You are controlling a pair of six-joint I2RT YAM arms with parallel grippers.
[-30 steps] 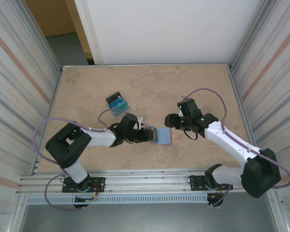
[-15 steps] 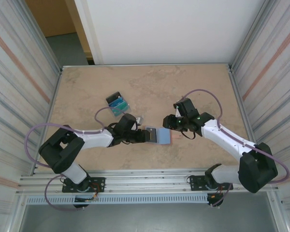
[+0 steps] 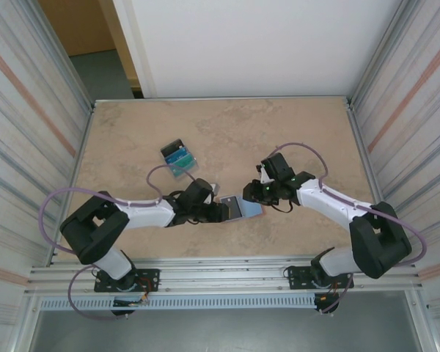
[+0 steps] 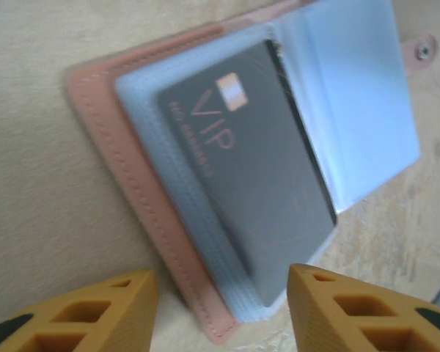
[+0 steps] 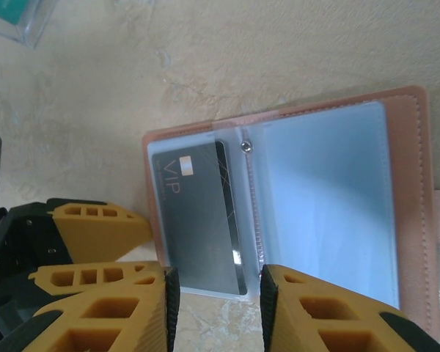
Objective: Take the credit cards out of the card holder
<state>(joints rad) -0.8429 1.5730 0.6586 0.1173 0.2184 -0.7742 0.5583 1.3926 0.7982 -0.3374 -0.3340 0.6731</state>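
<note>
Lying open: the card holder (image 3: 243,207) is spread flat on the table (image 3: 293,125), close to the near edge and about midway along it. Its pocket side faces up, so the sleeves can be reached from above.
Black card (image 5: 202,213): dark with VIP lettering, it sits inside a clear sleeve on the half of the holder toward the left arm. One short end lies close to the sleeve's edge.
Left gripper (image 4: 220,293): the jaws stand well apart and grip nothing. A corner of the holder lies between the fingers without touching them. It looks placed to steady the cover.
Right gripper (image 5: 214,293): it hangs over the card's end with a narrower gap and nothing clamped. Its tips are above the sleeve, not touching it. It seems lined up to pinch that end and draw the card out.
Clear case (image 3: 178,158): it holds teal and blue cards and lies well apart from the holder, toward the far left of the table. This is probably the drop spot.
Snap tab (image 4: 424,50): it lies flat on the side of the holder away from the left gripper.
Risk: the sleeve looks thin and slick, so the holder may lift along with the card unless it is pinned down.
</note>
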